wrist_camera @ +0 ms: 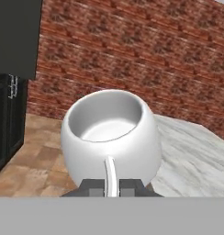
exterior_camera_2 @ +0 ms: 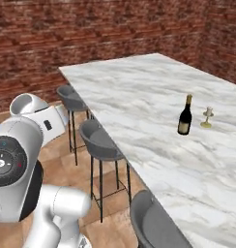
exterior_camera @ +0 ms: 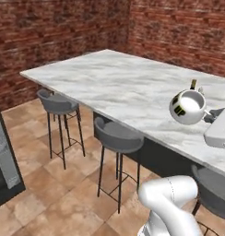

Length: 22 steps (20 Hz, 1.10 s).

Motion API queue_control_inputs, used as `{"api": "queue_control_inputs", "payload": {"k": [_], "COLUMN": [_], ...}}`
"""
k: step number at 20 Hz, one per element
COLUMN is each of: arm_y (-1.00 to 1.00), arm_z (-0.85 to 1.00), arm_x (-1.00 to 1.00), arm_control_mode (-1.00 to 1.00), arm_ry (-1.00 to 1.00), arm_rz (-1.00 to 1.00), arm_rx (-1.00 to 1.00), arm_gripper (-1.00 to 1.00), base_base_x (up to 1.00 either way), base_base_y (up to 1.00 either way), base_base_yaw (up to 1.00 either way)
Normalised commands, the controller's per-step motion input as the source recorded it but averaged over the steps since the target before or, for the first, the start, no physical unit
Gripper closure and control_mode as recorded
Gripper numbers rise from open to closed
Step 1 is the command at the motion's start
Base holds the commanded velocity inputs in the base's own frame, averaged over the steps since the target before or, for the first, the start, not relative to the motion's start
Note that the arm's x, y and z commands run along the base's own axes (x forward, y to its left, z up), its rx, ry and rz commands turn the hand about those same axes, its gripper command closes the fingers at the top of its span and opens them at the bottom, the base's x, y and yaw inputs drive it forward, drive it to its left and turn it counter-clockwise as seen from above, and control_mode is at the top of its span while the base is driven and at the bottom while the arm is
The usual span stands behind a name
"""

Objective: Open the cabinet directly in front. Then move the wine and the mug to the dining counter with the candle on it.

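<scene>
My gripper (exterior_camera: 208, 115) is shut on the handle of the white mug (exterior_camera: 187, 107), which hangs tilted in the air over the dining counter (exterior_camera: 119, 87) near its stool-side edge. A dark and yellow-green mark shows on the mug's side. In the hand view the mug (wrist_camera: 109, 135) sits just beyond my gripper (wrist_camera: 111, 188), with its thin white handle between the fingertips (wrist_camera: 92, 187). The dark wine (exterior_camera_2: 185, 116) stands upright on the marble top, and the small gold candle (exterior_camera_2: 207, 117) is close beside it. The wine's gold neck (exterior_camera: 193, 84) peeks out behind the mug.
Round grey stools (exterior_camera: 118, 136) line the counter's near side over a tiled floor. Brick walls (exterior_camera: 50, 27) close the room behind. Black kitchen units with a short silver handle (wrist_camera: 13, 86) stand at the hand view's left; I cannot tell whether the cabinet is among them. A grey appliance (exterior_camera: 3, 152) is at the left edge.
</scene>
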Motion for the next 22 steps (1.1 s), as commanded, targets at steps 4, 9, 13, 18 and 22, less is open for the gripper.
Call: {"api": "queue_control_inputs", "payload": {"k": [4, 9, 13, 18, 22], "arm_y": [0.00, 0.00, 0.00, 0.00, 0.00], "arm_z": [0.00, 0.00, 0.00, 0.00, 0.00], "arm_x": [0.00, 0.00, 0.00, 0.00, 0.00], "arm_control_mode": [1.00, 1.00, 1.00, 1.00, 1.00], "arm_ry": [0.00, 0.00, 0.00, 0.00, 0.00], "arm_rz": [0.00, 0.00, 0.00, 0.00, 0.00], "arm_rx": [0.00, 0.00, 0.00, 0.00, 0.00], "arm_gripper": [1.00, 1.00, 1.00, 1.00, 1.00], "base_base_x": [0.00, 0.00, 0.10, 0.17, 0.08], "base_base_y": [0.00, 0.00, 0.06, 0.19, 0.46], "base_base_yaw": [-0.55, -0.53, -0.54, -0.54, -0.54]}}
